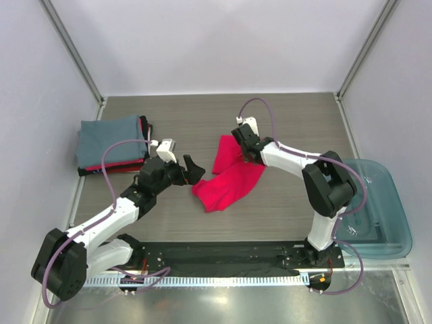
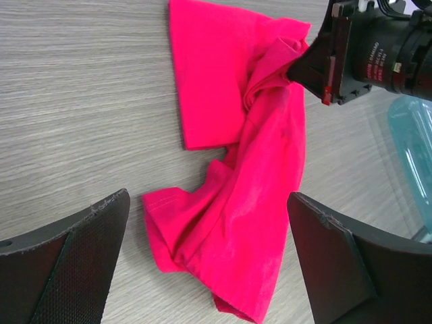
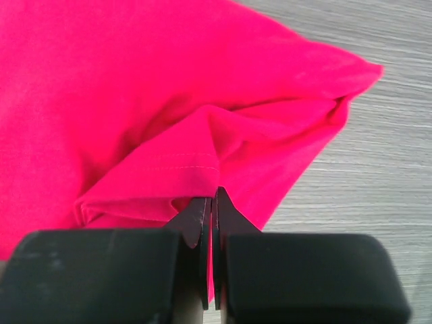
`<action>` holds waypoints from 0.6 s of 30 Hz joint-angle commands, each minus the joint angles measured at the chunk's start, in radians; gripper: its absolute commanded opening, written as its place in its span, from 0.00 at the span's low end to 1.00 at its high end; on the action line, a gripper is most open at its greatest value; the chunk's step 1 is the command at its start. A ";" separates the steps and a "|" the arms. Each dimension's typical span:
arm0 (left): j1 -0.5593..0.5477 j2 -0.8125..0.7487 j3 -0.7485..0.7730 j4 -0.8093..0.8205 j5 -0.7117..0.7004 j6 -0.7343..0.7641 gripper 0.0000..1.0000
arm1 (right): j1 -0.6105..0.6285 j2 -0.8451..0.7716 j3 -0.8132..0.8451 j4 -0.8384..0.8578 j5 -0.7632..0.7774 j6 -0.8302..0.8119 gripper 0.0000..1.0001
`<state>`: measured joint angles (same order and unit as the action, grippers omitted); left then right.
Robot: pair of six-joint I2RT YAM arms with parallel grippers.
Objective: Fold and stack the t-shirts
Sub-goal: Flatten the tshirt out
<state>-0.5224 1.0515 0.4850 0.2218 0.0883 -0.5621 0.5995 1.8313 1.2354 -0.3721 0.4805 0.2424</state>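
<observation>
- The pink tee (image 1: 228,179) lies crumpled on the table (image 1: 290,121). No collar, label or clear sleeve can be made out among its folds.
- The right gripper (image 3: 212,202) is pressed together on a hemmed fold of the tee. The strip of cloth caught between its fingertips shows as a thin pink line.
- In the top view the right gripper covers the spot where it bites, so the pinch shows only in the two wrist views.
- From that pinch the tee runs in a long diagonal, away from the right gripper toward the near edge and the left gripper (image 1: 192,169).
- A flatter panel spreads just beside the right gripper. The far end is a bunched, ragged tail.
- The left gripper is spread wide, with nothing between its fingers (image 2: 88,236).
- In its wrist view the tail lies ahead of and between the two fingers. They touch neither the cloth nor the table.
- Well behind the left gripper, on its outer side, sits a folded stack (image 1: 111,142). A blue-grey tee lies on top, and the red and dark tees under it show only as thin edges.
- A teal tub (image 1: 378,202) stands out past the right arm's elbow, cut off in the left wrist view.
</observation>
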 commanded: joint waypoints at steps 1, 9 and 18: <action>-0.011 -0.015 0.000 0.063 0.071 0.034 1.00 | -0.003 -0.133 -0.100 0.142 0.098 0.041 0.01; -0.123 -0.060 -0.017 -0.044 0.076 -0.120 1.00 | -0.127 -0.279 -0.278 0.307 -0.037 0.158 0.01; -0.240 -0.140 -0.112 -0.108 0.153 -0.160 1.00 | -0.159 -0.340 -0.367 0.400 -0.095 0.163 0.01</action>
<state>-0.7555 0.9360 0.3969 0.1215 0.1646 -0.7029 0.4339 1.5429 0.8707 -0.0608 0.3931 0.3824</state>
